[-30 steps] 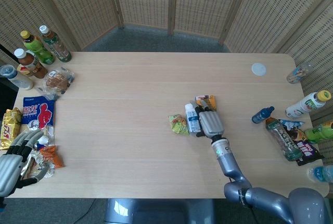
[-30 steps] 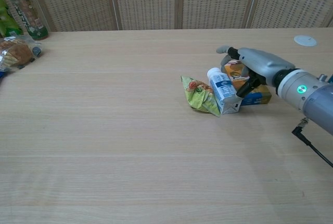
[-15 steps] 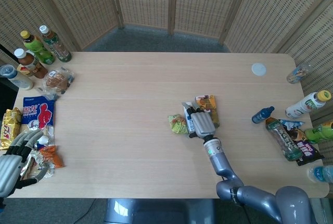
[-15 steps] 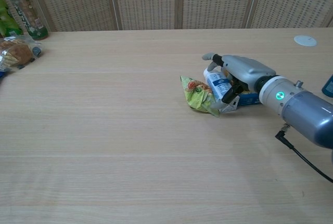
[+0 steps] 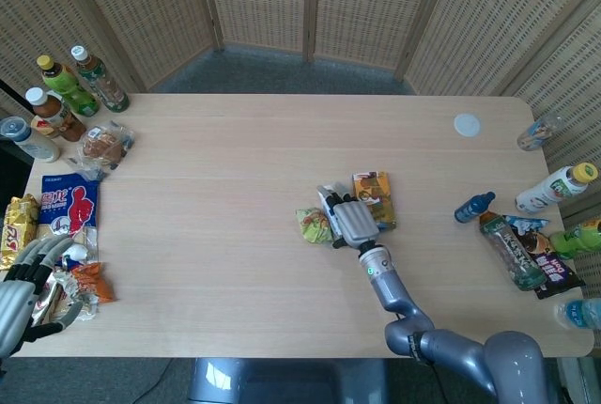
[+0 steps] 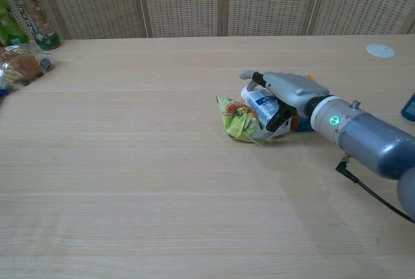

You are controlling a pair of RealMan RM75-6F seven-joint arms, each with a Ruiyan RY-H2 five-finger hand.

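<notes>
**Right hand wrapped on the small bottle at mid-table**

Near the middle of the table point(image 5: 235, 169), my right hand point(image 5: 349, 224) lies low over the small white-and-blue bottle point(image 6: 260, 106), which is on its side. From the chest view my fingers point(image 6: 249, 75) reach over the top of the bottle and my thumb curls in under its near side, so I am gripping it. Only its cap end and part of its blue label show past my palm. A crumpled green snack packet point(image 6: 237, 116) lies touching the bottle on its left side, pressed right up against it. Just behind my hand, on the right, lies an orange snack pack point(image 5: 373, 196), flat on the wood and partly hidden by my knuckles in the chest view.

My left hand point(image 5: 21, 287) sits far off at the near left corner of the table, fingers spread apart and holding nothing, resting beside a heap of foil wrappers point(image 5: 75, 287) and a blue snack bag point(image 5: 69, 205).

Along the far left edge stand several drink bottles point(image 5: 80, 80) with a bagged bun point(image 5: 100, 147) beside them. At the right edge lie more bottles and packets point(image 5: 526, 244), and a white lid point(image 5: 467, 125) sits alone near the far right corner.
</notes>
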